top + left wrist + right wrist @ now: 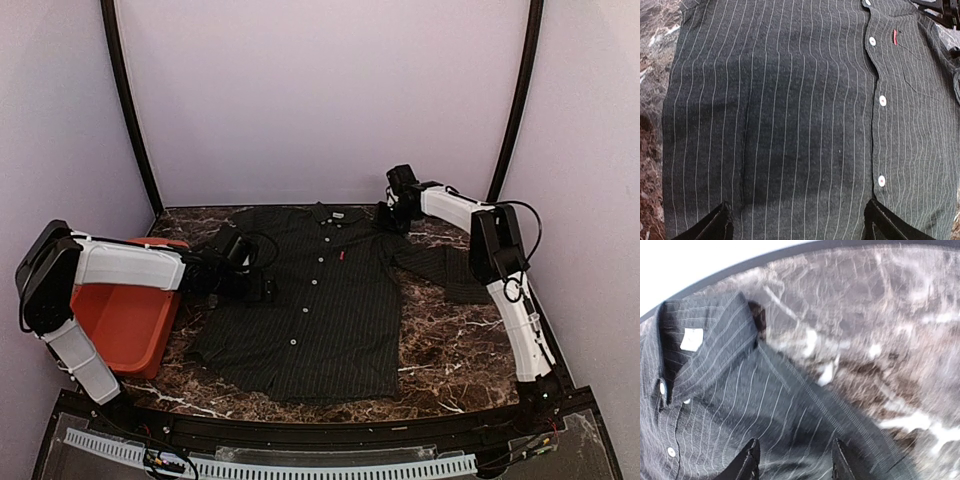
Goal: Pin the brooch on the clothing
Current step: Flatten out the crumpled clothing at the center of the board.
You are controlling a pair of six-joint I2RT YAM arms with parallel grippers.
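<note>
On the dark brown white-veined marble table, the nearly black pinstriped long-sleeved collared shirt lies spread flat, front up, collar toward the far wall; white buttons run down its placket and a tiny red tag sits on the chest. The left gripper hovers over the shirt's front panel on the left arm's side, its black fingers spread wide with nothing between them but the flat cloth below. The right gripper hangs over the shoulder beside the collar, fingers partly apart, clamping nothing I can make out; that view is blurred. An orange-red plastic bin stands at the table's left edge, just beside the shirt.
</note>
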